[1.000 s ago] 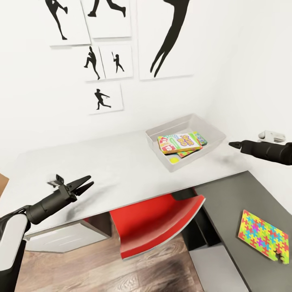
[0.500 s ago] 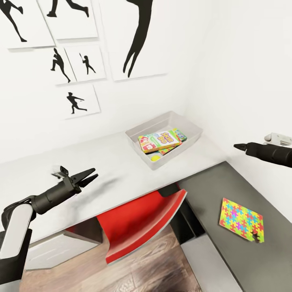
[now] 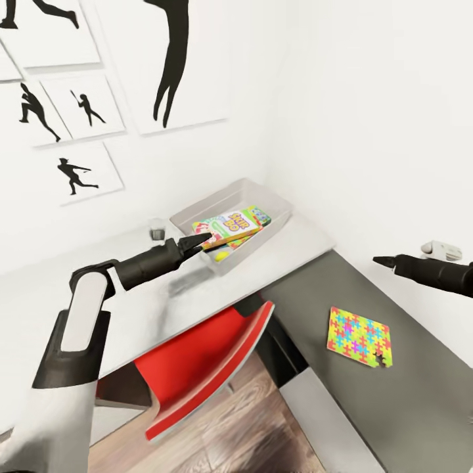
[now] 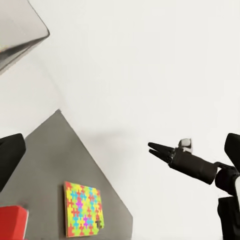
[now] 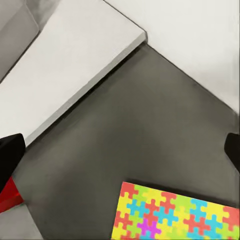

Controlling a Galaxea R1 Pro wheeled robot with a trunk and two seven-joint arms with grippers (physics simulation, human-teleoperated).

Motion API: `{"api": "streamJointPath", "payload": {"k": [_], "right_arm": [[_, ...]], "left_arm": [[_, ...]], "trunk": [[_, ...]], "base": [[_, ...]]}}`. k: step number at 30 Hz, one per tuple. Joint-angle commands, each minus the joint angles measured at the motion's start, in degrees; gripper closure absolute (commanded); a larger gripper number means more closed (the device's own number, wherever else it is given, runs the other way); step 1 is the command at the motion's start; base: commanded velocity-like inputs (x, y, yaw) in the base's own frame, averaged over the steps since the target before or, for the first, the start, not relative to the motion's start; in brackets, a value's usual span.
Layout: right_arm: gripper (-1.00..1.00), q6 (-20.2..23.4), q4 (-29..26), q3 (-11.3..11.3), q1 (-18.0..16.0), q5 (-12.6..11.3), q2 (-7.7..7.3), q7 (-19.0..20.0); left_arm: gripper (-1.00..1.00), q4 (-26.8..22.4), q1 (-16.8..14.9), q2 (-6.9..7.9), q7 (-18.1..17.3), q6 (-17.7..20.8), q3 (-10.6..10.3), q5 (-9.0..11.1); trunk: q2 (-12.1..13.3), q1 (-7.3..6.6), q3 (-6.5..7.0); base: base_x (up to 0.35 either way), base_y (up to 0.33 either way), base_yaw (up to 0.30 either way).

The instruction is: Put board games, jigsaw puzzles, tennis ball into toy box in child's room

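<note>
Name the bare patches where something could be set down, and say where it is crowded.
Free: the white table between the left gripper and its front edge; the dark grey cabinet between the table's edge and the jigsaw puzzle. Crowded: the toy box, stacked with the Skip-Bo game and other boxes.

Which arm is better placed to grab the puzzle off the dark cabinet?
Right, probably. The right pincer hangs over the dark cabinet, on the puzzle side. The left pincer is over the white table at the bin edge, farther away.
</note>
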Motion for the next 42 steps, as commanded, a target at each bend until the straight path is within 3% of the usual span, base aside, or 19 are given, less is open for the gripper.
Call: {"api": "streamJointPath", "payload": {"k": [1, 4, 5, 8, 12, 15, 21, 25, 28, 37, 41, 42], "right_arm": [[-1.0, 0.2, 0.0, -0.4, 0.6, -0.6, -0.03, 0.2], [-1.0, 0.2, 0.0, -2.1, 3.7, -0.8, -0.05, 2.0], [-1.0, 0.2, 0.0, -2.1, 3.7, -0.8, -0.05, 2.0], [-1.0, 0.2, 0.0, -4.5, 7.2, -0.8, 0.12, 2.9], [-1.0, 0.2, 0.0, -7.2, 9.5, -0.8, 0.34, 3.4], [-1.0, 0.2, 0.0, -9.1, 11.6, -0.8, 0.4, 3.7], [-1.0, 0.2, 0.1, -12.3, 15.0, -1.0, 0.24, 3.9], [-1.0, 0.2, 0.0, -17.3, 16.9, -1.8, 0.31, 5.9], [-1.0, 0.2, 0.1, -19.4, 17.7, -1.9, 0.2, 8.9], [-1.0, 0.2, 0.1, -21.1, 18.3, -1.9, 0.03, 12.0], [-1.0, 0.2, 0.4, -21.1, 18.4, -2.0, 0.12, 12.7], [-1.0, 0.2, 0.4, -21.1, 18.4, -2.0, 0.12, 12.7]], "left_arm": [[-1.0, 0.1, -1.4, -0.84, 3.0, 0.2, -1.3, 0.6], [-1.0, 0.3, -4.7, -2.89, 13.1, 0.1, -4.5, 4.6], [-1.0, 0.3, -4.7, -2.89, 13.1, 0.1, -4.5, 4.6], [-1.0, 0.4, -7.2, -3.92, 21.9, 0.0, -6.1, 8.6], [-1.0, 0.6, -8.8, -3.94, 28.5, -0.2, -6.8, 12.3], [-1.0, 1.0, -9.5, -3.04, 32.4, -0.3, -7.2, 15.4], [-1.0, 1.5, -9.7, -2.34, 34.8, -0.4, -7.2, 17.7], [-1.0, 1.0, -9.3, -2.4, 36.0, -0.5, -7.0, 18.7], [-1.0, 0.8, -9.1, -2.52, 36.7, -0.5, -6.9, 19.0], [-1.0, 1.0, -10.5, -3.04, 39.3, -0.5, -6.8, 19.5], [-1.0, 0.9, -10.3, -5.72, 44.5, -0.5, -7.1, 21.9], [-1.0, 0.9, -10.3, -5.72, 44.5, -0.5, -7.1, 21.9]], "trunk": [[-0.1, 0.03, -0.08], [-0.1, 0.03, -0.04], [-0.1, 0.03, -0.02], [-0.1, 0.03, 0.03], [-0.1, 0.03, 0.11], [-0.1, 0.03, 0.18], [-0.1, 0.03, 0.33], [-0.1, 0.03, 0.44], [-0.1, 0.03, 0.52], [-0.1, 0.03, 0.76], [-0.1, 0.03, 0.86], [-0.1, 0.03, 0.89]], "base": [[0.0, 0.0, -0.282], [0.0, 0.0, -0.282], [0.0, 0.0, -0.282], [0.0, 0.0, -0.282], [0.0, 0.0, -0.281], [0.0, 0.0, -0.281], [0.0, 0.0, -0.281], [0.0, 0.0, -0.281], [0.0, 0.0, -0.281], [0.0, 0.0, -0.281], [0.0, 0.0, -0.281], [0.0, 0.0, -0.281]]}}
